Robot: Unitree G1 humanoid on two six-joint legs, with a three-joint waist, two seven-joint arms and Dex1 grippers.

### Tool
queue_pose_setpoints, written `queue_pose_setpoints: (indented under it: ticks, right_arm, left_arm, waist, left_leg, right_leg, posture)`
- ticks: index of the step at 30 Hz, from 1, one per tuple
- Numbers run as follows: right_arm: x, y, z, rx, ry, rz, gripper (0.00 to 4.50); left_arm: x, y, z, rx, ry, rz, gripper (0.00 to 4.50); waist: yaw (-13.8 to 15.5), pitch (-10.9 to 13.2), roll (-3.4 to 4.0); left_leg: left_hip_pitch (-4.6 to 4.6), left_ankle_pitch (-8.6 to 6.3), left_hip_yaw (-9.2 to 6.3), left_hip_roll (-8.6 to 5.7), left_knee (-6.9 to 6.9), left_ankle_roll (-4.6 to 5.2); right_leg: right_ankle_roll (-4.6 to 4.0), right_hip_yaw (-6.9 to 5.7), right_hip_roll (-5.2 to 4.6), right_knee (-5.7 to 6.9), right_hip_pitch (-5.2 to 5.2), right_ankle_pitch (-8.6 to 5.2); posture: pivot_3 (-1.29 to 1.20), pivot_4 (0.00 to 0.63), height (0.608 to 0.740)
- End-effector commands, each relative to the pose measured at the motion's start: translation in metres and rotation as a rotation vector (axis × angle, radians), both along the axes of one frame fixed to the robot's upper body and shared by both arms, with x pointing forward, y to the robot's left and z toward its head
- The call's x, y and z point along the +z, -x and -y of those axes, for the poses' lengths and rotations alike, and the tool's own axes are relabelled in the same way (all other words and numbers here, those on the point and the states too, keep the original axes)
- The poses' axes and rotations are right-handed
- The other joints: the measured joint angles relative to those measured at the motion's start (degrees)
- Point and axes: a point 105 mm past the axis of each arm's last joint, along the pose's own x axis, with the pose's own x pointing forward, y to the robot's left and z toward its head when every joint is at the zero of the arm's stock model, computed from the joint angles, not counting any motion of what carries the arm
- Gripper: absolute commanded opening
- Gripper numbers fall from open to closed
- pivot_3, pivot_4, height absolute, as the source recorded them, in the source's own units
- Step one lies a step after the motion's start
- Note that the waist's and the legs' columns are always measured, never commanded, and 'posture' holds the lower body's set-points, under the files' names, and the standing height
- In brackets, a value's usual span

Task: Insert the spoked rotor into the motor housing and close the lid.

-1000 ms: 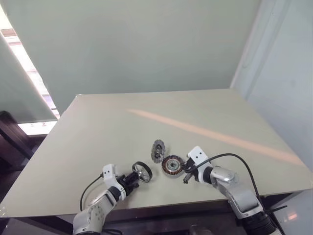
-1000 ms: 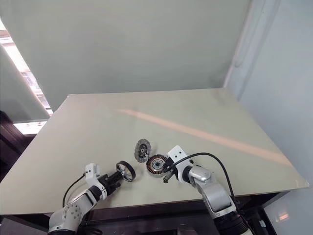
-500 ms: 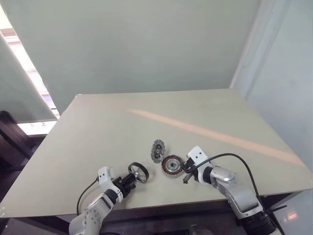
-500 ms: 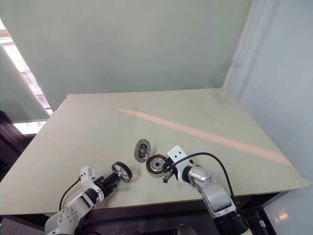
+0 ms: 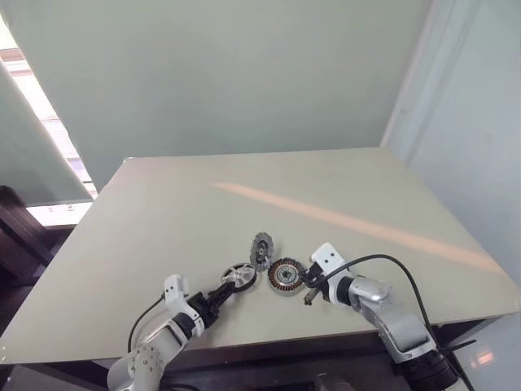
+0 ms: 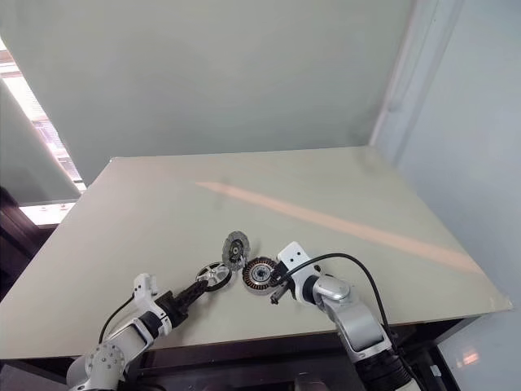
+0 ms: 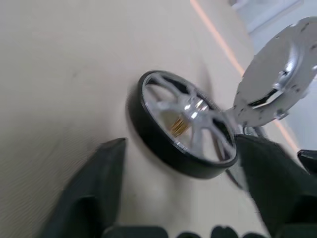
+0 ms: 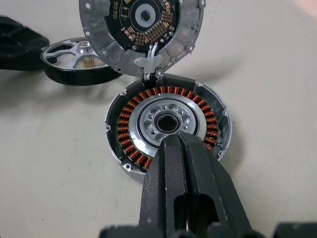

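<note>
Left gripper (image 7: 178,198) stands apart around the spoked rotor (image 7: 183,121), which lies tilted near the counter's (image 5: 163,220) front edge, hub toward the gripper. Right gripper (image 8: 179,148), fingers together, rests on the motor housing (image 8: 168,124); the lid (image 8: 141,29) stands upright behind.

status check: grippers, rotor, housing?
Left gripper open, fingers either side of the spoked rotor, which lies on the table. Right gripper shut, tips on the motor housing. Lid stands open behind it. Nothing in the way.
</note>
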Motion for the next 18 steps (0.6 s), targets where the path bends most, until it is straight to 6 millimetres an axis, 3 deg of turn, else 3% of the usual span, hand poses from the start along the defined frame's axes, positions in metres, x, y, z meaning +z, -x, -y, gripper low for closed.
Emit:
queue_pose_setpoints:
  ticks: [1, 18]
  right_arm:
    - [0.012, -0.004, -0.004, 0.018, -0.021, 0.049, 0.00]
    - [0.014, -0.003, -0.001, 0.012, -0.014, 0.052, 0.00]
  left_arm:
    - [0.012, -0.006, -0.015, 0.052, -0.023, 0.058, 4.45]
    - [-0.002, -0.007, 0.023, 0.067, 0.286, -0.117, 4.45]
  waist:
    - [0.0, 0.0, 0.00]
    - [0.2, 0.0, 0.02]
  left_leg:
    - [0.00, 0.00, 0.00, 0.00, 0.00, 0.00]
    - [-0.01, 0.00, -0.01, -0.05, 0.07, -0.01]
  right_leg:
    - [0.00, 0.00, 0.00, 0.00, 0.00, 0.00]
    - [0.00, 0.00, -0.02, -0.03, 0.06, 0.00]
  posture:
    - [0.00, 0.000, 0.740]
    - [0.00, 0.000, 0.740]
